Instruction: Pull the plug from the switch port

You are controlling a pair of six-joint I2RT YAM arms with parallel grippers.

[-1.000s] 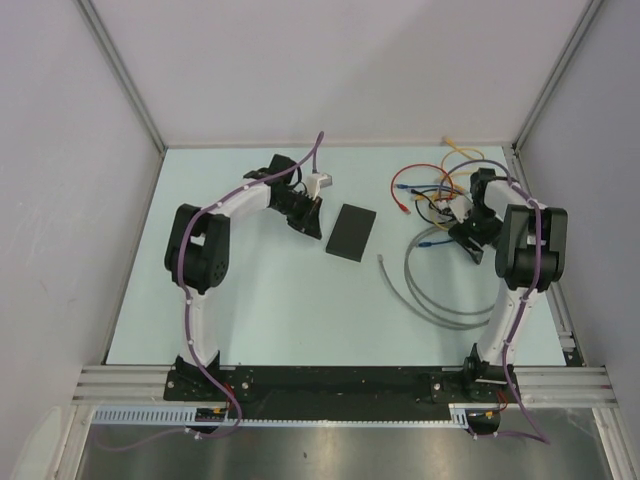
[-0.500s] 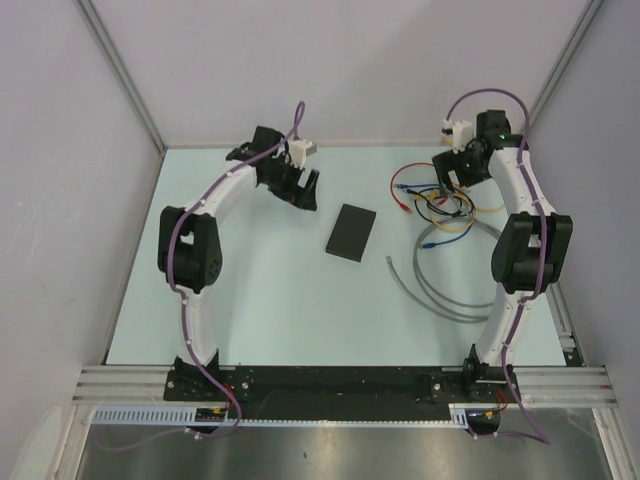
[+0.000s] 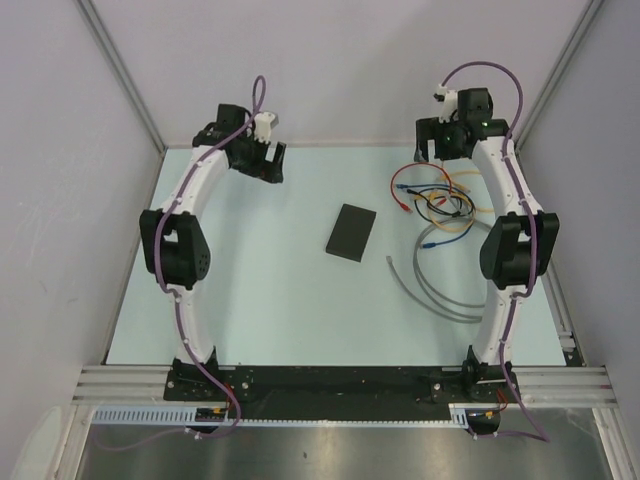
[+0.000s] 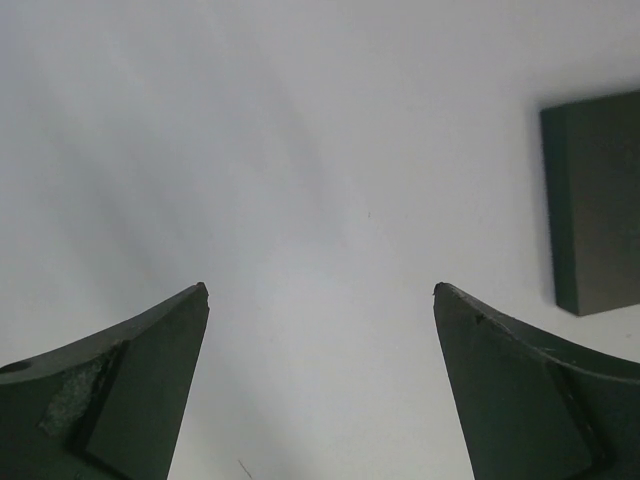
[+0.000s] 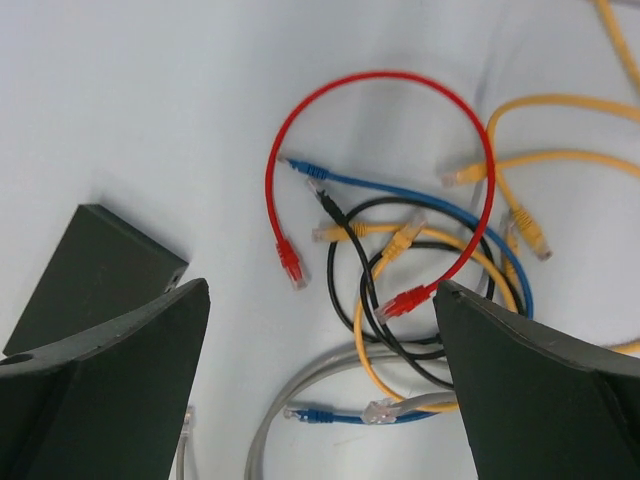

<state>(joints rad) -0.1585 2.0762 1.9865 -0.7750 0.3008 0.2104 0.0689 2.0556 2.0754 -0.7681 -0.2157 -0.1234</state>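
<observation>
The switch point(image 3: 350, 232) is a flat matte-black box lying mid-table; it also shows at the right edge of the left wrist view point(image 4: 598, 200) and at the lower left of the right wrist view point(image 5: 95, 275). A grey cable point(image 3: 425, 290) curls to its right. The clear plug point(image 3: 388, 260) on its end lies on the table, apart from the switch. I see no cable in the switch. My left gripper point(image 3: 268, 165) hangs high at the far left, open and empty point(image 4: 320, 290). My right gripper point(image 3: 440, 150) is open and empty point(image 5: 320, 285) over the loose cables.
A tangle of red point(image 3: 410, 185), yellow point(image 3: 450, 205), blue point(image 3: 440, 238) and black patch cables lies at the far right. Metal frame rails border the table, and the back wall stands close behind both grippers.
Both arms have lifted and drawn back toward the far wall, the left away from the switch, the right away from the cables. Both grippers have opened wide.
</observation>
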